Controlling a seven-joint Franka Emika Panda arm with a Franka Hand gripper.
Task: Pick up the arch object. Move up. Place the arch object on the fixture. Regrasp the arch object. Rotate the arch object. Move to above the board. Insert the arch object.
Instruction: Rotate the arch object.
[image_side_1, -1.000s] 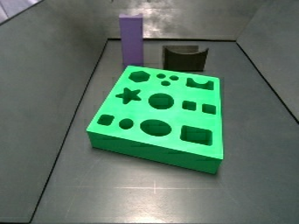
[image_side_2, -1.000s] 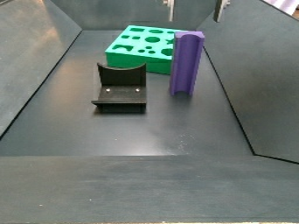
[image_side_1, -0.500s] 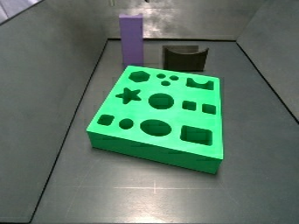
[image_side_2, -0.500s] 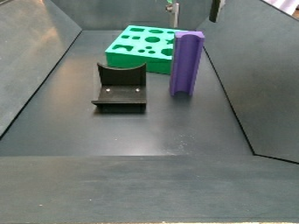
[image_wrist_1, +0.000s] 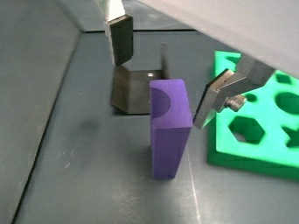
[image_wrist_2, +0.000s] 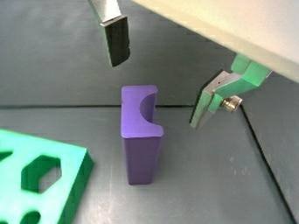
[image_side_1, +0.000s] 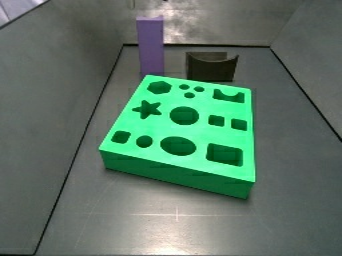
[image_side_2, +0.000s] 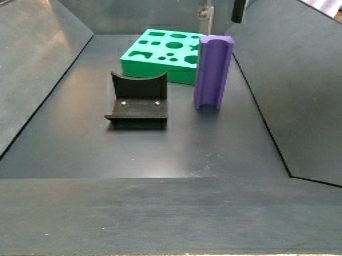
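The purple arch object (image_side_2: 213, 72) stands upright on the dark floor, its curved notch at the top, as both wrist views show (image_wrist_1: 170, 131) (image_wrist_2: 142, 136). My gripper (image_wrist_1: 163, 93) hangs above it, open and empty, with one finger on each side of its top and neither touching; it also shows in a wrist view (image_wrist_2: 156, 93) and a side view (image_side_2: 221, 12). The dark fixture (image_side_2: 138, 98) stands beside the arch object. The green board (image_side_1: 181, 125) lies flat further along the floor. In a side view the arch object (image_side_1: 151, 45) stands behind the board, next to the fixture (image_side_1: 211, 66).
Sloped grey walls (image_side_2: 54, 60) enclose the floor on both sides. The board (image_wrist_1: 263, 122) lies close beside the arch object. The fixture (image_wrist_1: 138, 87) stands just beyond the arch object in a wrist view.
In the side view the two fingers above the arch object show closer together than before. The arch object, fixture and board have not moved.
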